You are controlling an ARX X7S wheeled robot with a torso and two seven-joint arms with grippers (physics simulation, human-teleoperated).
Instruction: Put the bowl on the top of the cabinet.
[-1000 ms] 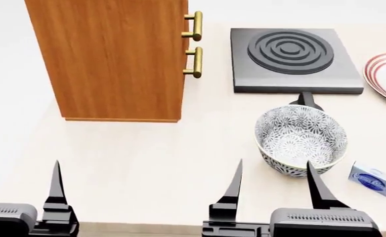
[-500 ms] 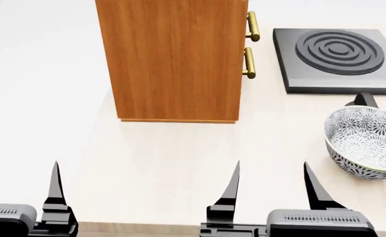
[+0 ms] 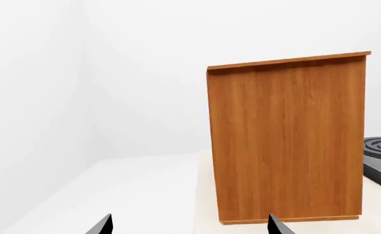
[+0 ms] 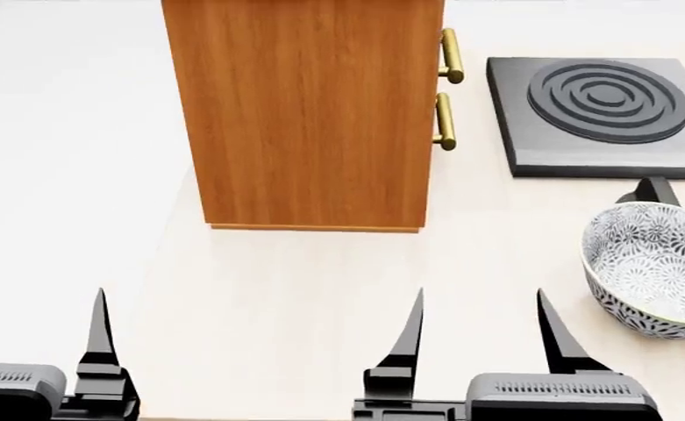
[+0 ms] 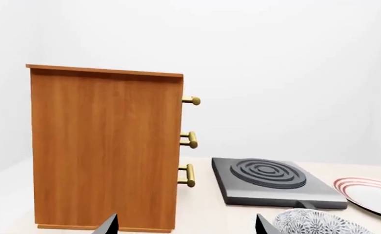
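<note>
Head view shows the bowl [image 4: 656, 267] sitting on the pale surface [image 4: 296, 298] at the far right, partly cut by the picture's edge, well apart from the cabinet [image 4: 307, 114], whose top is out of frame here. The right claw [image 4: 479, 326] is spread and empty, its tips low in the picture and short of the bowl; the left claw [image 4: 32, 324] is also spread and holds nothing, near the surface's left edge.

The main risk, as I judge it, is in the grasp. The bowl is deep, round and glazed, so a pinch on its rim could slip or tip it. A black handle [image 4: 654, 190] from the stove plate [image 4: 605, 114] lies just behind the bowl, and a push from the claw could knock the bowl against it.

The second risk is height. In the right wrist view the cabinet [image 5: 106, 146] stands tall, with gold handles [image 5: 189, 140] jutting toward the stove plate [image 5: 268, 178]. A lift that is too low could strike the cabinet's side or catch a handle. The plate [image 5: 372, 191] sits near the bowl [image 5: 320, 223] and could be swept.
</note>
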